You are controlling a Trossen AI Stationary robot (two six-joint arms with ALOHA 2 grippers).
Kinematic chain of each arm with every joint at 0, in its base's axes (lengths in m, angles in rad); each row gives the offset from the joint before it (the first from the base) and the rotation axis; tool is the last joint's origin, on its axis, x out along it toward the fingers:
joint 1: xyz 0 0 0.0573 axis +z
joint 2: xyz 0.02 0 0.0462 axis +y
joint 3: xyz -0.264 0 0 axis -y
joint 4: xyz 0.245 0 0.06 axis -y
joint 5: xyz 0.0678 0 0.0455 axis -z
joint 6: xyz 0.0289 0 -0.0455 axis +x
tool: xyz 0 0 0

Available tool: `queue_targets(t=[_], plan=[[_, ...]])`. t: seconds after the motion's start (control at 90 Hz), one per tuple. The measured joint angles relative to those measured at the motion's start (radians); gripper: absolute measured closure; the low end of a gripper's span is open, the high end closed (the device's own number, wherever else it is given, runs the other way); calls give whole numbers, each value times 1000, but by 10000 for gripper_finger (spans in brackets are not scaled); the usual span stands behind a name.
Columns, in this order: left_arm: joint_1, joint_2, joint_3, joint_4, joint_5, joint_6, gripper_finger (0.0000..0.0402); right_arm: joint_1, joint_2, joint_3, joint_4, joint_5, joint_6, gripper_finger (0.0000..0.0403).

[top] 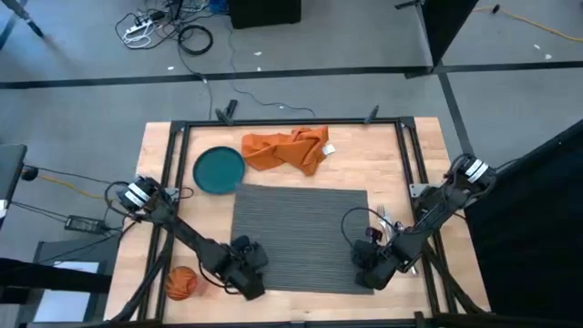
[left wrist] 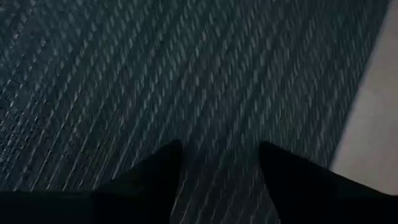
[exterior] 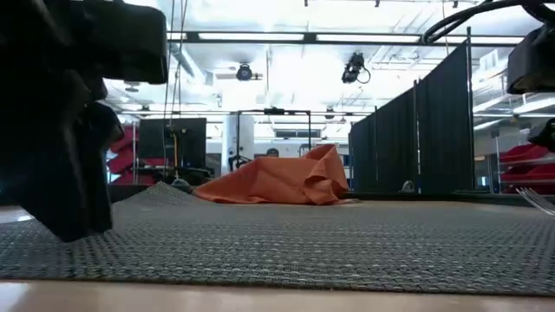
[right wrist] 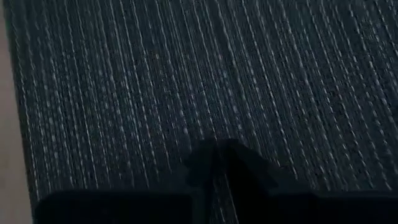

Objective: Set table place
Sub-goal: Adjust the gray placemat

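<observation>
A dark grey ribbed placemat (top: 301, 237) lies in the middle of the table (top: 383, 155). Past its far left corner sits a teal plate (top: 219, 169), and next to that lies a crumpled orange napkin (top: 287, 148) (exterior: 277, 182). An orange ball (top: 180, 283) is at the near left. Silver cutlery (top: 387, 221) lies by the mat's right edge. My left gripper (left wrist: 217, 158) is open, low over the mat's near left corner (top: 244, 273). My right gripper (right wrist: 214, 149) is shut, over the mat's near right corner (top: 369, 271); in the low view it (exterior: 533, 78) hangs clear above the mat. My left gripper points down at the placemat near its near left corner (left wrist: 217, 124), with the fingers apart over the ribbed surface. In the low view its dark lower end (exterior: 65, 227) reaches the mat's level, but I cannot tell whether it touches.
A black metal frame (top: 291, 123) runs along the table's far edge and down both sides. Fork tines (exterior: 539, 199) show at the mat's right. Bare wood lies right of the napkin and along the near edge.
</observation>
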Motion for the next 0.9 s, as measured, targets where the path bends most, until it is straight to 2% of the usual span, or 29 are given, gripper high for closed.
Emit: queue_targets(t=[0.122, 0.211, 0.311, 0.411, 0.511, 0.656, 0.756, 0.9], plan=[[7, -10, 161, -201, -19, 54, 200, -24, -102, 40, -40, 2, -62, 382], [21, -11, 291, -443, -148, 81, 200, -57, -178, 41, -61, 48, -121, 382], [62, -12, 382, -665, -315, 115, 200, -122, -236, 41, -56, 142, -218, 382], [160, -14, 393, -765, -363, 158, 200, -220, -254, 41, -48, 249, -333, 382], [268, -13, 331, -697, -303, 249, 200, -339, -248, 42, -40, 235, -457, 382], [361, -11, 185, -394, -143, 430, 200, -470, -168, 41, -24, 29, -575, 382], [393, -12, 96, -258, -86, 459, 200, -505, -91, 39, -27, -57, -624, 382], [407, -13, 7, -207, -38, 461, 200, -522, 1, 39, -5, -109, -644, 382]])
